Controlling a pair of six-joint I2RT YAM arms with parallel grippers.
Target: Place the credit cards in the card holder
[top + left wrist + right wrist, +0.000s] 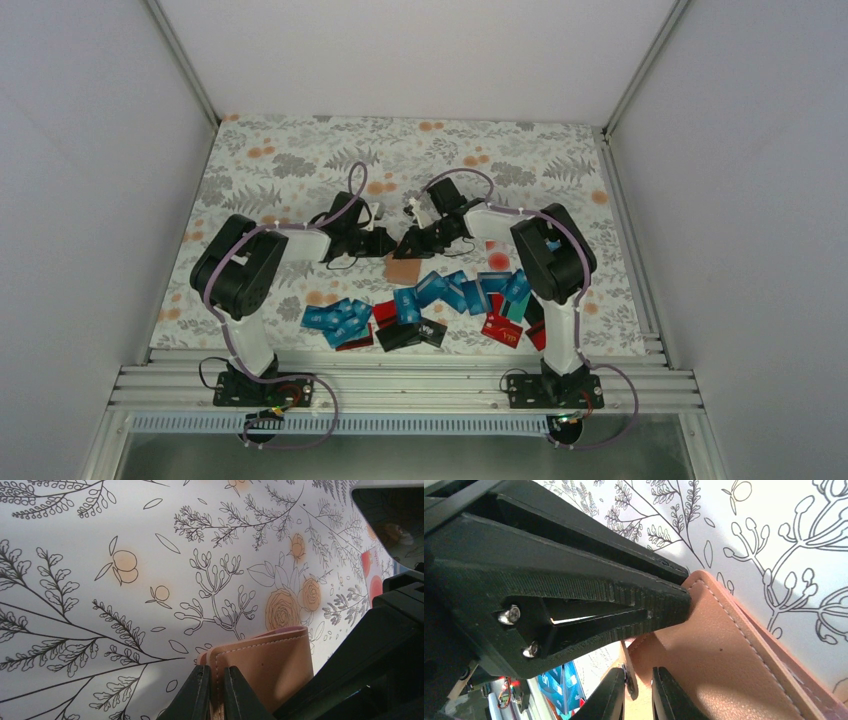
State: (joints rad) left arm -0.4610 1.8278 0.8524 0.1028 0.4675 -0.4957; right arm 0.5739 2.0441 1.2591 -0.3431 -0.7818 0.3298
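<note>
Credit cards (430, 290) are seen spread in a loose band across the near part of the table, just beyond the arm bases. Most are blue or teal, w/ some red and black ones mixed in, and several overlap. None is held by either gripper.

Just behind the middle of that band the card holder (402, 268) is found, tan-pink w/ pale stitching along its edges. It is gripped by the L gripper alone. The L gripper (215, 669) is closed on one stitched edge, which is pinched btwn its two fingers. The R gripper (639, 672) is closing on a thin flap of the same holder, w/ the L gripper's black fingers seen clamped just above it in the R wrist view. In the top view both grippers meet directly over the holder, nearly touching. Whether the holder's underside rests on the floral cloth (300, 160) can't be told.

Farther back, only the cloth's leaf & orange flower print is shown.
</note>
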